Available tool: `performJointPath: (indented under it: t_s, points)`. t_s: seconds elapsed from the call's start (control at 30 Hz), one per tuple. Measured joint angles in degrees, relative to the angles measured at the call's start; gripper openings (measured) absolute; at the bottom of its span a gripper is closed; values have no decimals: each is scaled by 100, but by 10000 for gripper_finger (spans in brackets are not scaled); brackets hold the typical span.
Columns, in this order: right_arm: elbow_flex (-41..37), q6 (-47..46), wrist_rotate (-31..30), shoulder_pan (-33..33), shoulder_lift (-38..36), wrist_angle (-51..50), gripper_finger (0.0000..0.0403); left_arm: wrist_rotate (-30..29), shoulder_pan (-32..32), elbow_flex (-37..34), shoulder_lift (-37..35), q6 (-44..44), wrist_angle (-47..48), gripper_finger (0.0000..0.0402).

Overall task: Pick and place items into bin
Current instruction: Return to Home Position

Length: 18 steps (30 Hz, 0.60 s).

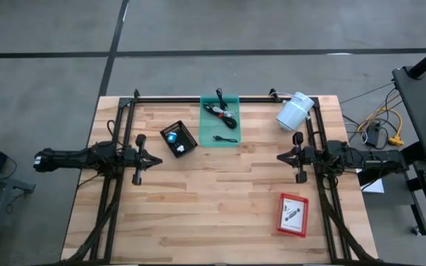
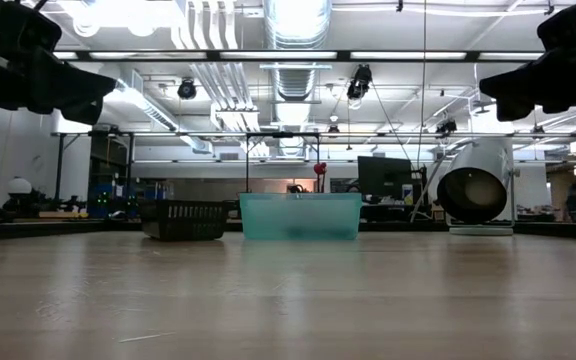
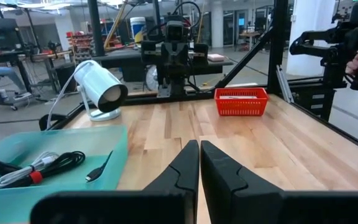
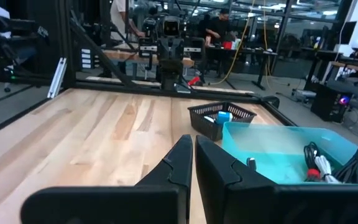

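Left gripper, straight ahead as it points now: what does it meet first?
Probably the right gripper, facing it across bare table; the left gripper's line passes between the teal bin and red basket.

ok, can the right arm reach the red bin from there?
Probably yes. The right gripper, shut and empty, hangs over bare wood, and the red bin sits on its side of the table with nothing between them. It lies close to the arm's frame, so the angle may be tight.

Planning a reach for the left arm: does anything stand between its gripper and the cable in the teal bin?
Yes. The black basket stands on the table between the left gripper and the teal bin holding the coiled black cable. The right gripper waits opposite.
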State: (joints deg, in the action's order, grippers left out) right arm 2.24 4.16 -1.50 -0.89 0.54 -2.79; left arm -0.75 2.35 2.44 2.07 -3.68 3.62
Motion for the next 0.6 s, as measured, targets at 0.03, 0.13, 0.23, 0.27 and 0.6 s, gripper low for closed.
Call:
performJointPath:
  t_s: [0.03, 0.13, 0.23, 0.27, 0.6]
  points:
    - [0, -55, 0, 0, 0, 2, 8, 0, 0, -1, 9, 8, -3, 0]
    - [0, -256, 0, 0, 1, 5, 8, 0, 0, -7, 15, 12, -15, 0]
    - [0, -295, -1, 0, 2, 6, 9, 2, 0, -9, 14, 11, -18, 0]
    - [0, -295, -2, 0, 2, 7, 9, 2, 0, -9, 11, 12, -22, 0]
    - [0, -234, -2, 0, 0, 8, 9, 7, 0, -11, 15, 11, -38, 0]
